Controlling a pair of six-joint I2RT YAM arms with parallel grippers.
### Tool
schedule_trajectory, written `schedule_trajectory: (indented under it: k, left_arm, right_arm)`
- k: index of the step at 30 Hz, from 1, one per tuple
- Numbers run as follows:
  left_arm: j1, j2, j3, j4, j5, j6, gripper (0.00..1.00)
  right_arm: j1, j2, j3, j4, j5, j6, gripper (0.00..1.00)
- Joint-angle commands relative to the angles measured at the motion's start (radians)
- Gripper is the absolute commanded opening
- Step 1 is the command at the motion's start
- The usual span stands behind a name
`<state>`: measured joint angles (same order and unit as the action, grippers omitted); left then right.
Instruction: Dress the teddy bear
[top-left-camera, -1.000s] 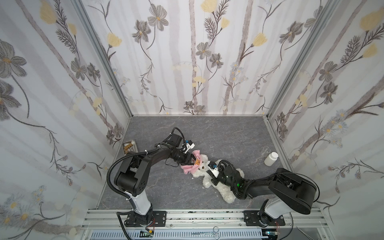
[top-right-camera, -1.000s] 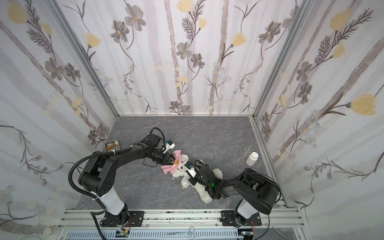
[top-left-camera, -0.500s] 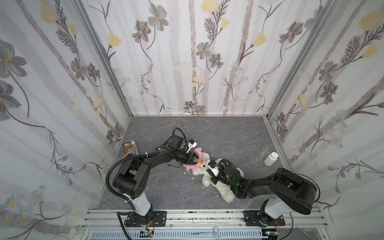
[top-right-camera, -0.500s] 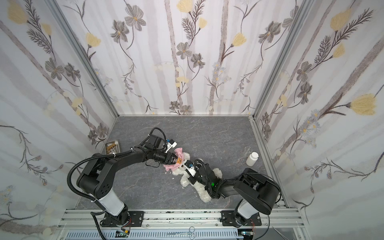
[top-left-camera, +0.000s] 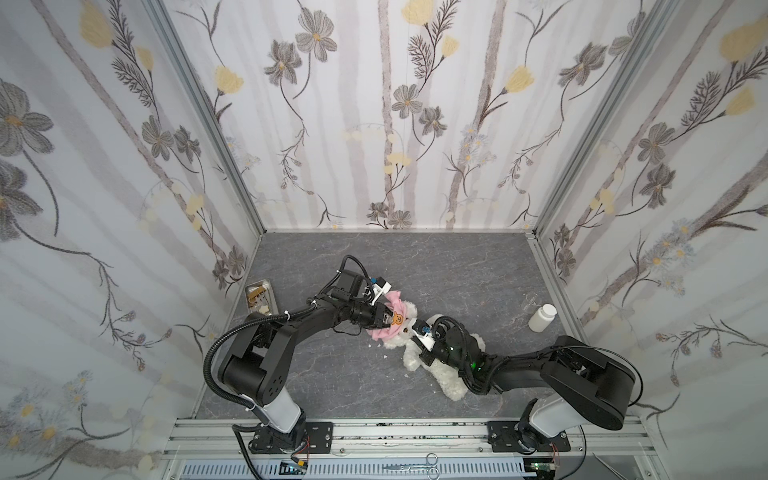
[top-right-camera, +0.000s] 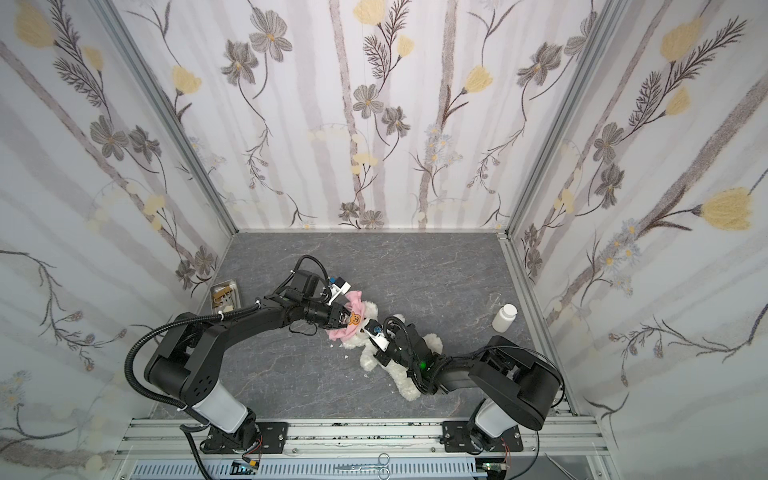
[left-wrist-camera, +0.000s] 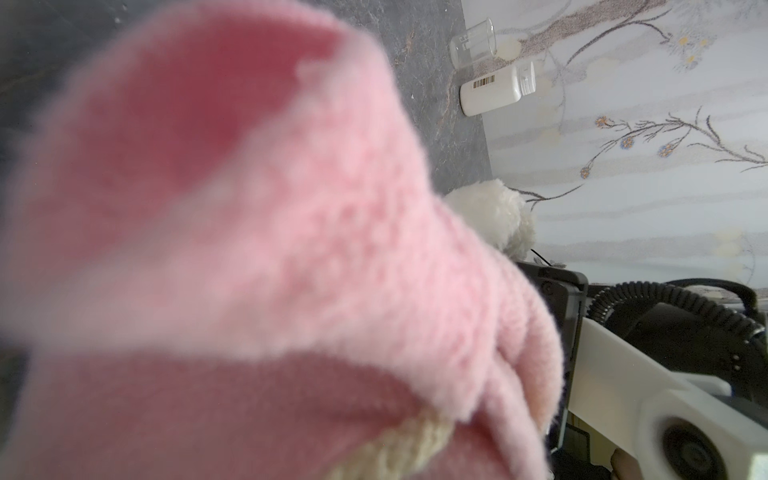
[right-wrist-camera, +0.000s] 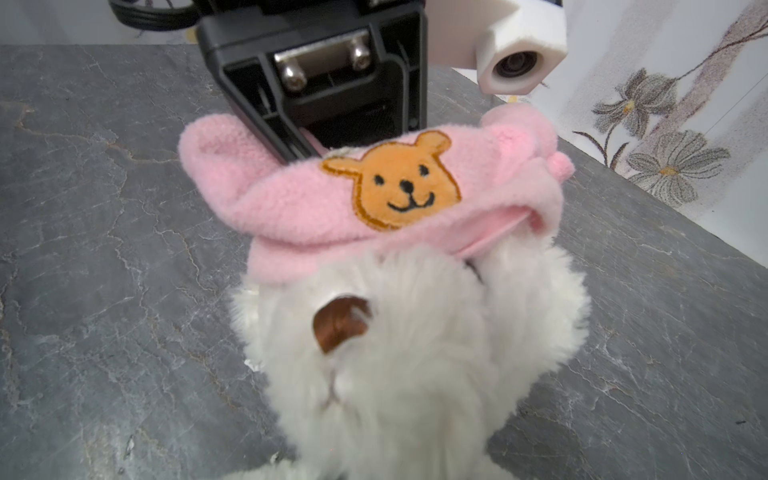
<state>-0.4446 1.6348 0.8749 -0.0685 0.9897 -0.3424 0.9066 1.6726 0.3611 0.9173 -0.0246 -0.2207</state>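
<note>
**White bear mid-table, pink hoodie bunched on its head**

The teddy bear (top-left-camera: 411, 358) lies on the grey table (top-left-camera: 415, 266), about the middle and a little toward the near edge. Its head points far-left and its legs near-right. A pink hoodie (top-left-camera: 385, 332) sits crumpled over the top of its head, orange bear patch facing up.

The left gripper (top-left-camera: 384, 318) reaches in from the left, its fingers buried in the pink fabric. They stand about a quarter open, but I cannot tell whether they pinch it.

The right gripper (top-left-camera: 415, 330) lies along the bear's body from the near-right. It is closed, but its tips are hidden in fur, so what they clamp is unclear.

The left wrist view is mostly blurred pink. A white bottle (top-left-camera: 542, 318) and a clear beaker (left-wrist-camera: 473, 41) stand far right, and a small tray (top-left-camera: 249, 289) sits far left.
</note>
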Motion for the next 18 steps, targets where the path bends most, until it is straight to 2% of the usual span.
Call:
schedule_trajectory:
  k: [1, 4, 9, 15, 18]
  left_arm:
    - [0.003, -0.023, -0.014, 0.009, 0.159, -0.027, 0.49]
    - [0.025, -0.028, -0.019, 0.009, 0.169, -0.026, 0.56]
    - [0.033, -0.024, -0.034, 0.008, 0.173, -0.018, 0.59]
    - [0.033, -0.017, -0.047, 0.007, 0.188, -0.007, 0.6]
    - [0.033, -0.016, -0.048, 0.007, 0.192, -0.007, 0.56]
  right_arm:
    - [0.0, -0.021, -0.005, 0.025, -0.076, -0.113, 0.0]
    - [0.001, -0.037, -0.014, 0.009, -0.103, -0.153, 0.0]
    - [0.007, -0.067, -0.021, -0.02, -0.12, -0.215, 0.0]
    - [0.018, -0.109, -0.029, -0.041, -0.096, -0.285, 0.0]
    - [0.027, -0.119, -0.035, -0.05, -0.086, -0.323, 0.0]
